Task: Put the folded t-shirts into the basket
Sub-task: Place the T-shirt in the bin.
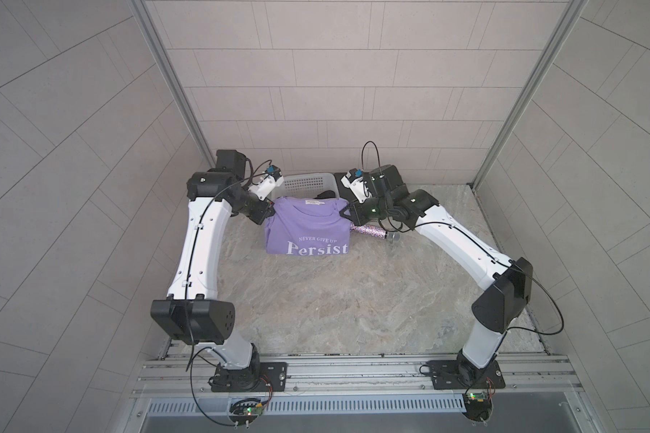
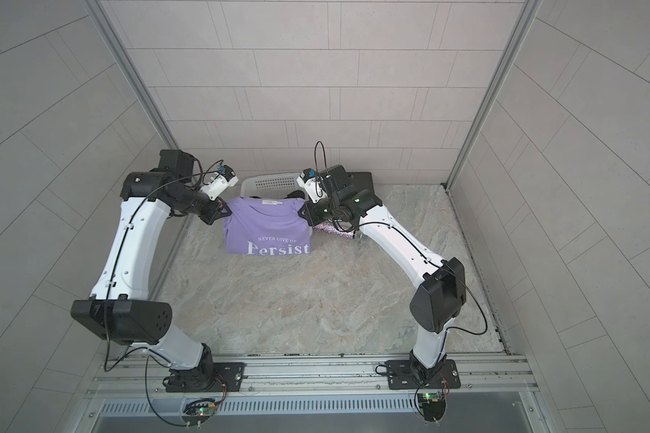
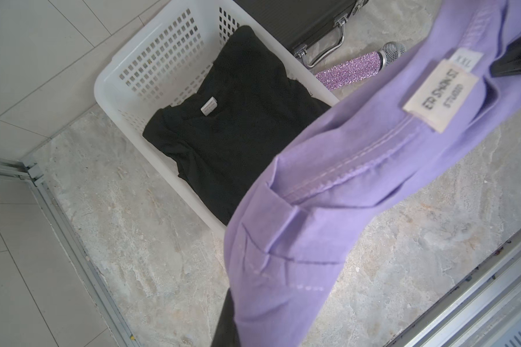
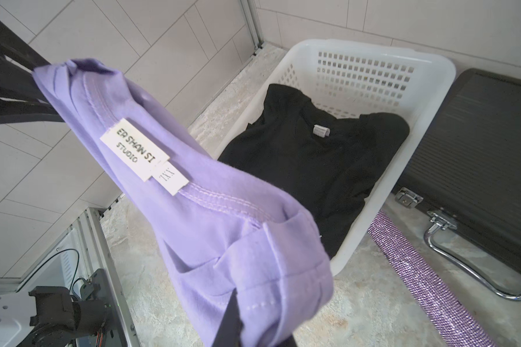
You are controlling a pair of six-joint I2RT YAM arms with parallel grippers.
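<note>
- Your left pincer (image 1: pixel 270 211) and right pincer (image 1: pixel 345 214) each clamp a shoulder of the lavender t-shirt (image 1: pixel 305 234), which hangs stretched between them.
- The basket (image 1: pixel 308 183), with the black t-shirt (image 3: pixel 238 120) inside, lies just beyond the held collar edge, equally near both arms.

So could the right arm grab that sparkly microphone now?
Probably not yet: the right gripper is shut on the lavender shirt, which the left gripper also holds. The microphone lies close by, so reach looks fine once the shirt is released.
</note>
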